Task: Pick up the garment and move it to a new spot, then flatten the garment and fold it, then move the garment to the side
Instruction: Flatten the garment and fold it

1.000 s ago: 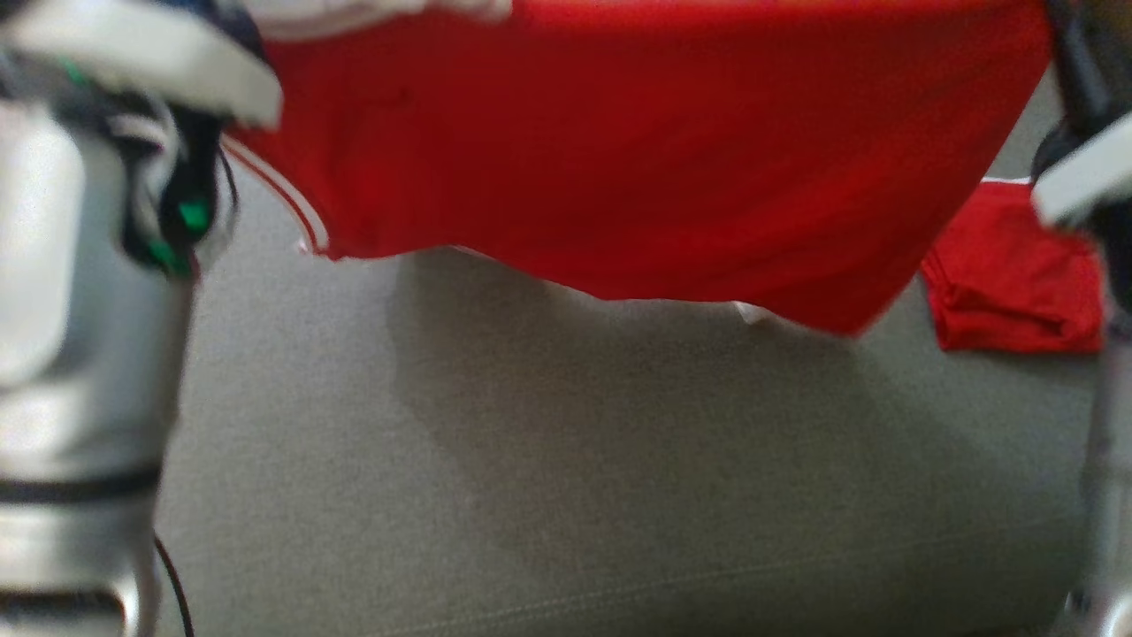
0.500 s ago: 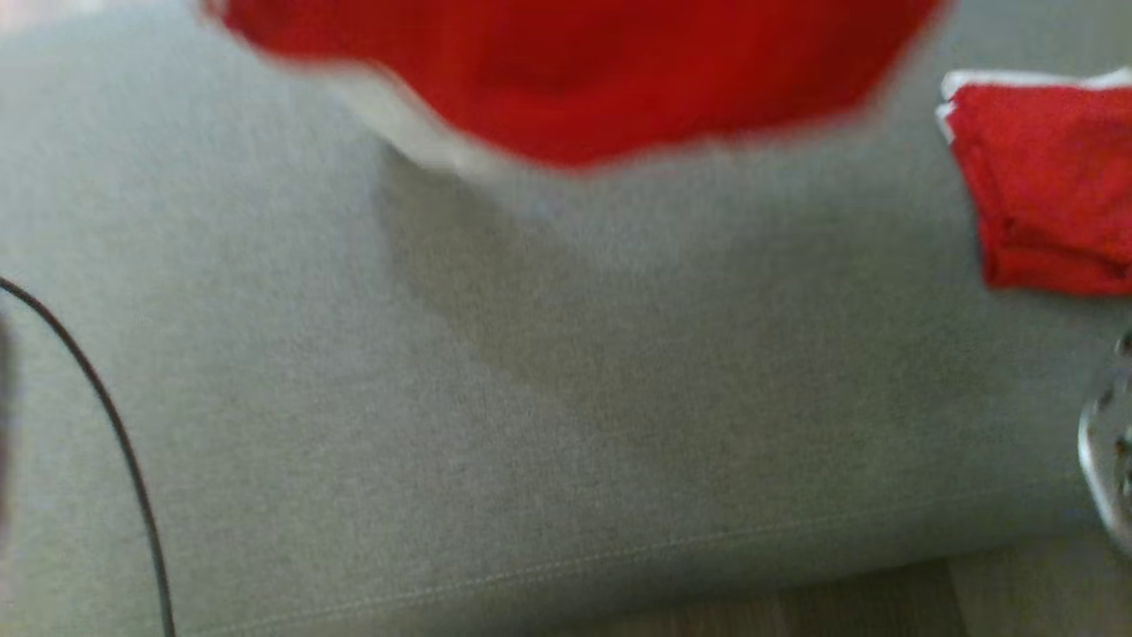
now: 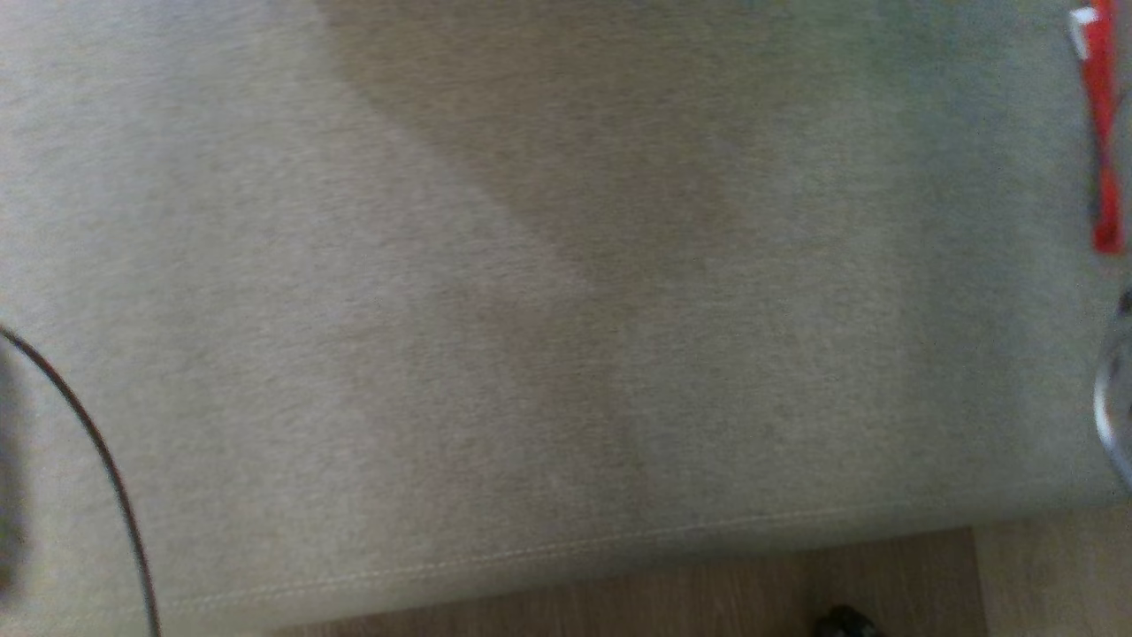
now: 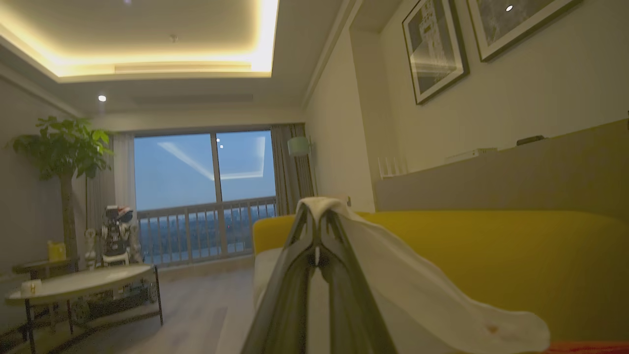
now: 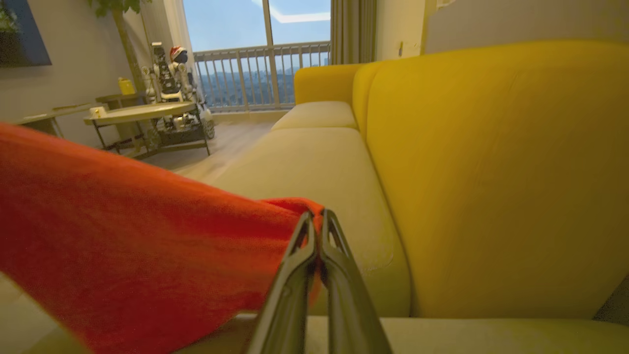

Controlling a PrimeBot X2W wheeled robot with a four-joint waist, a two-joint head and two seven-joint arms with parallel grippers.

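Left gripper [image 4: 318, 219]: clamped on garment [image 4: 422, 295]; white edge draped over tips.
Right gripper [image 5: 315, 221]: clamped on garment; red cloth spread leftward.

garment [image 5: 123, 236]: red-orange, plain, white edge
sofa back [image 5: 491, 172]: mustard yellow
sofa seat [image 3: 442, 354]: pale grey-beige, plain
floor [image 3: 707, 593]: brown wood grain
cable [image 3: 106, 469]: black
right gripper [image 5: 317, 216]: dark grey
plant [image 4: 64, 142]: green leaves

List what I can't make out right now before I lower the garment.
- Right wrist view: garment runs off the left and bottom edges; its hang is unknown.
- Left wrist view: its white trim drapes over the jaws, hiding the pinch.
- Head view: red cloth cut by right edge, blurred.
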